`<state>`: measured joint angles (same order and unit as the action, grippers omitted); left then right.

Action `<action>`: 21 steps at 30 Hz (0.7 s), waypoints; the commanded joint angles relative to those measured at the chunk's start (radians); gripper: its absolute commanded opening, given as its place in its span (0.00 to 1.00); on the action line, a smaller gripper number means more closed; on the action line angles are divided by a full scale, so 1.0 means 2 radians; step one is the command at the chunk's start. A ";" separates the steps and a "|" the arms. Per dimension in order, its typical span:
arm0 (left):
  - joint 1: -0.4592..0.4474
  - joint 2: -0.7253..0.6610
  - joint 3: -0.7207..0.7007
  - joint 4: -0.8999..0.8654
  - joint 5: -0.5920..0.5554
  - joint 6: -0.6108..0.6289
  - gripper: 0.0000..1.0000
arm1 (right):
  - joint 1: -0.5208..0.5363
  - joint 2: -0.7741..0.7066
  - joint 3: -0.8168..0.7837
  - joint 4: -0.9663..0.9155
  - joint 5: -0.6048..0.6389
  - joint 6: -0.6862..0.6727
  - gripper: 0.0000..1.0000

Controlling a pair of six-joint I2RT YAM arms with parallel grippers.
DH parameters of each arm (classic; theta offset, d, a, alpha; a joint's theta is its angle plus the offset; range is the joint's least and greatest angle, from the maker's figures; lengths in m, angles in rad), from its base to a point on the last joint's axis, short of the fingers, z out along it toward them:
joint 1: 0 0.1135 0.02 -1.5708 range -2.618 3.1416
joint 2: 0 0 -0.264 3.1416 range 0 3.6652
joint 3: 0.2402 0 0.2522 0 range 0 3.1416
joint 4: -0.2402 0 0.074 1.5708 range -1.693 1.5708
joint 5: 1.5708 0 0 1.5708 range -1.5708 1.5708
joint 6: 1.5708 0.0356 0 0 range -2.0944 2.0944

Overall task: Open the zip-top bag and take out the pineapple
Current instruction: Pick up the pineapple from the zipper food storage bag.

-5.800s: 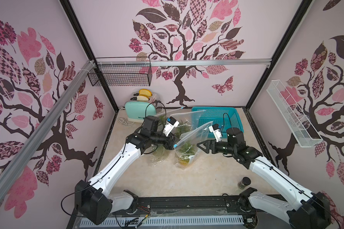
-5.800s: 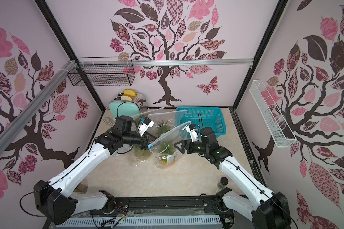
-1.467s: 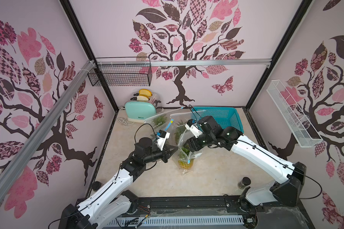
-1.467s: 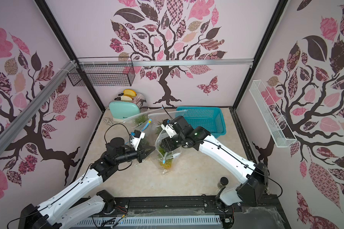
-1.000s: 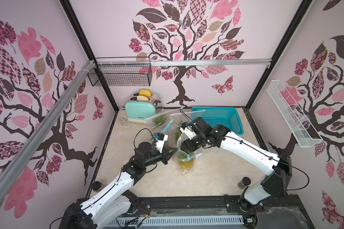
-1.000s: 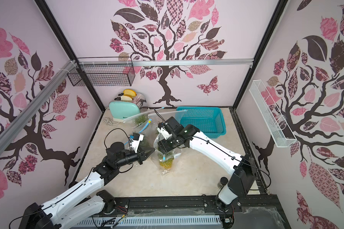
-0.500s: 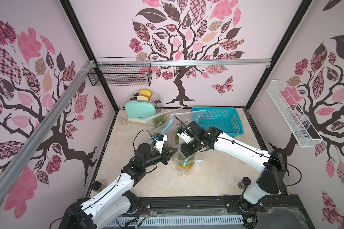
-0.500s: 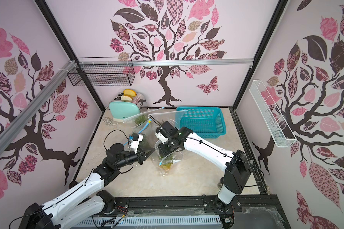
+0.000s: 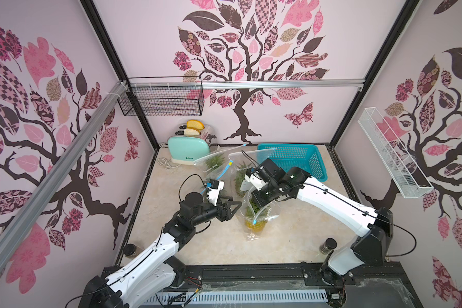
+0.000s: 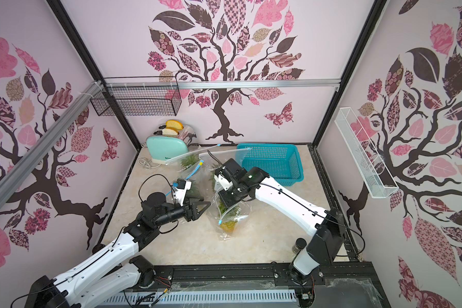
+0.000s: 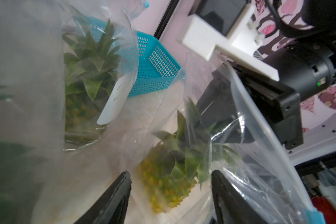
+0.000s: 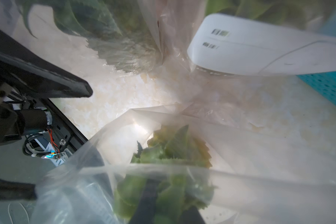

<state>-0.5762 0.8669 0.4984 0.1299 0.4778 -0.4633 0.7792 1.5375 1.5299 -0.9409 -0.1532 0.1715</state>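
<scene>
- The left gripper [image 9: 236, 209] has just let go of the zip-top bag [image 9: 271, 212]. Its jaws now stand wide, just left of the bag.
- The right gripper [image 12: 169, 205], reaching down through the bag's open mouth, has narrowed onto the green crown of the pineapple [image 9: 254, 226].
- Opening looks done and the lift-out comes next. With nothing pinning the bag, it may rise with the fruit.
- The pineapple remains inside the bag, upright at the middle of the table [image 9: 198, 245].
- Three more bagged pineapples [image 9: 214, 162] stand farther back.
- The teal basket [image 9: 315, 166] at far right looks empty.
- The toaster [image 9: 186, 149] holds bread slices [image 9: 194, 124].
</scene>
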 commanded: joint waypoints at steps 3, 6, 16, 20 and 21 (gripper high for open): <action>-0.001 -0.039 0.004 -0.014 0.031 -0.041 0.98 | -0.031 -0.061 0.064 -0.011 -0.003 -0.020 0.00; -0.001 -0.060 -0.024 0.026 0.039 -0.091 0.98 | -0.046 -0.068 0.102 -0.029 0.004 -0.030 0.00; -0.032 -0.062 -0.108 0.158 0.031 -0.165 0.98 | -0.060 -0.035 0.237 -0.063 0.001 -0.043 0.00; -0.043 -0.023 -0.121 0.231 0.009 -0.164 0.98 | -0.061 -0.026 0.273 -0.071 -0.022 -0.040 0.00; -0.043 -0.012 -0.122 0.251 0.001 -0.167 0.98 | -0.060 -0.027 0.276 -0.072 -0.026 -0.039 0.00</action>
<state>-0.6598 0.8036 0.2703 0.4740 0.5266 -0.7868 0.6601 1.4979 2.0155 -1.0985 -0.1574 0.1005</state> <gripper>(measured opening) 0.983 0.125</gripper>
